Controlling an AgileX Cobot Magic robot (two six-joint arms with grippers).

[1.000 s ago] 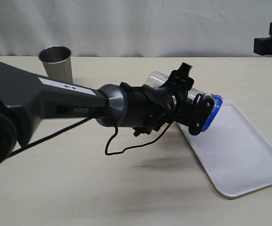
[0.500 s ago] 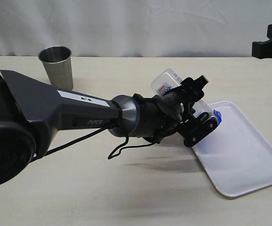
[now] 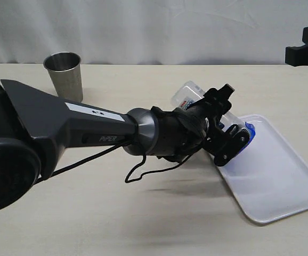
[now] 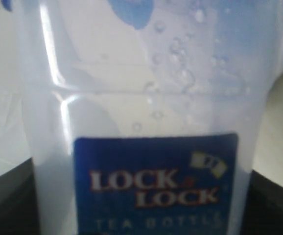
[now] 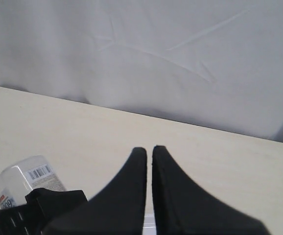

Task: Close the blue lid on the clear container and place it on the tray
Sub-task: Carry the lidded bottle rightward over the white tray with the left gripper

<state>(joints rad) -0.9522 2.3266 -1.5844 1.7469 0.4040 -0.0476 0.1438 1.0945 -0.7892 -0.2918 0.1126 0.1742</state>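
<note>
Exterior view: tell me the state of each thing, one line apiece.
clear container: tilted on its side, held.
blue lid: on the container's mouth; latching not visible.
tray: lying flat.
steel cup: upright.
left gripper: closed on the clear container.
right gripper: shut, empty.

Soft, even light leaves a faint shadow on the table (image 3: 63,224), and the clear container (image 4: 146,98) looks blurred with glare streaks.
</note>
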